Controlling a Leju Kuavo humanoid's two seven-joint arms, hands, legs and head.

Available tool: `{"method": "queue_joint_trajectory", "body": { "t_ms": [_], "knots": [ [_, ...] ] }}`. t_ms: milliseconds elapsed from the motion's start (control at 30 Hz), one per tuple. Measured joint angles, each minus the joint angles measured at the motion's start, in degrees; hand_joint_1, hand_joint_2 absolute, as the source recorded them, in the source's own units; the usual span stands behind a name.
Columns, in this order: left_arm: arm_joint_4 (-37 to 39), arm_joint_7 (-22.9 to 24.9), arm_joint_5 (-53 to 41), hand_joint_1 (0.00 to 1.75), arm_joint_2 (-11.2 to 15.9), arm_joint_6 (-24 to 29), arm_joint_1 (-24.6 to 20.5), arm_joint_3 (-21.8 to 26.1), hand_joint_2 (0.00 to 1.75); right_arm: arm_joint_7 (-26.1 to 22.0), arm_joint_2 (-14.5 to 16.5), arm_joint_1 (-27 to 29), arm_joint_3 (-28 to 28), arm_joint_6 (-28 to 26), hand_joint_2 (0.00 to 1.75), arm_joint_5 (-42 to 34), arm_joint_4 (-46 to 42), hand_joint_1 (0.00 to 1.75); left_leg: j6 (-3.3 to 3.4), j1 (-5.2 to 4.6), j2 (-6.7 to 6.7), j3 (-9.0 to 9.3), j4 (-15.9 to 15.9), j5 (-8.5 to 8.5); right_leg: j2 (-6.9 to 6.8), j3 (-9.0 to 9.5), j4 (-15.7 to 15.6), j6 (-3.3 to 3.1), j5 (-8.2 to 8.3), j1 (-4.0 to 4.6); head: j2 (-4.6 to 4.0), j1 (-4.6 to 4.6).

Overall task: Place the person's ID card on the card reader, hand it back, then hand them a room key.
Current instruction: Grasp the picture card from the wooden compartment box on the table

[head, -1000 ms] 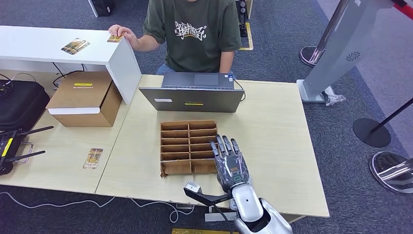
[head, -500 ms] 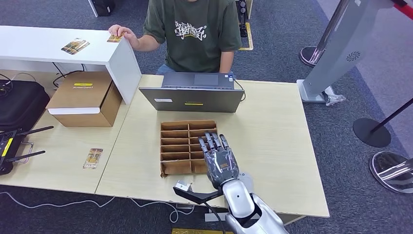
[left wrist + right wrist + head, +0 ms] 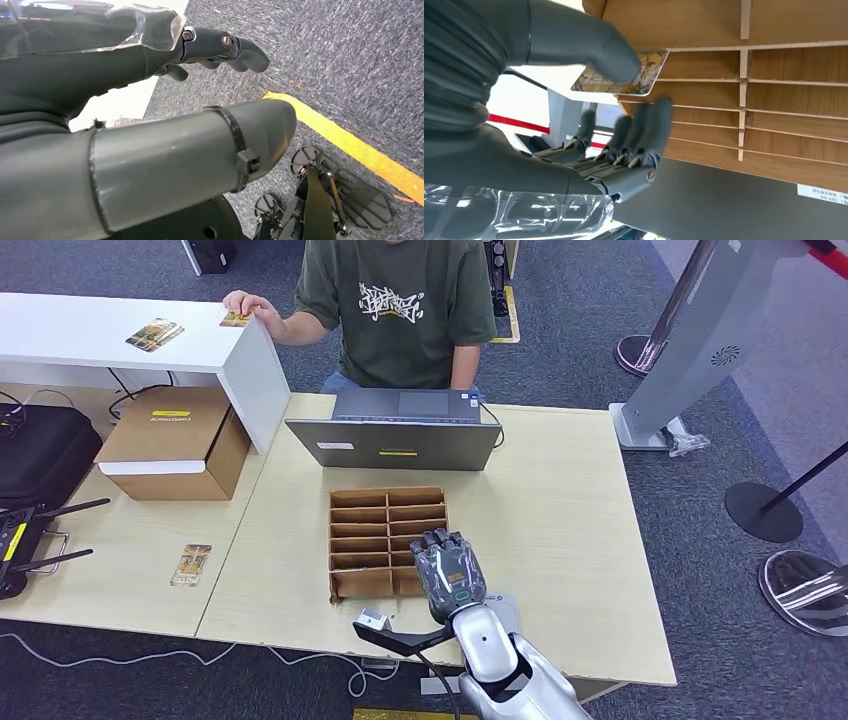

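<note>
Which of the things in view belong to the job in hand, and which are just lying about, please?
Job: right hand, card under its thumb, slotted wooden rack, person.
Lying about: laptop, cardboard box, loose card on the table, black case.

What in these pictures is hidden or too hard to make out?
- Head view: the right hand covers the slots of the brown cardboard divider tray beneath it.
- Right wrist view: the thumb hides part of the patterned card; its print is unreadable.
- Head view: the open grey laptop faces away, screen unseen.
</note>
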Motion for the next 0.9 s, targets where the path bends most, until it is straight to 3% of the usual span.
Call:
{"method": "queue_joint_trajectory", "body": {
  "t_ms": [600, 900],
  "knots": [
    [0.0, -0.2, 0.2, 0.00, 0.0, 0.0, 0.0, 0.0, 0.00, 0.1, 0.0, 0.2, 0.0, -0.1, 1.75, -0.1, 0.1, 1.53, 0.00, 0.00, 0.00, 0.00, 0.0, 0.00, 0.00, 0.00, 0.0, 0.00, 0.00, 0.00, 0.00, 0.00],
    [0.0, -0.4, 0.4, 0.00, 0.0, -0.1, 0.0, 0.0, 0.00, 0.2, -0.1, 1.1, -0.4, -1.5, 1.75, -0.1, -1.1, 1.70, 0.00, 0.00, 0.00, 0.00, 0.0, 0.00, 0.00, 0.00, 0.0, 0.00, 0.00, 0.00, 0.00, 0.00]
  ]
}}
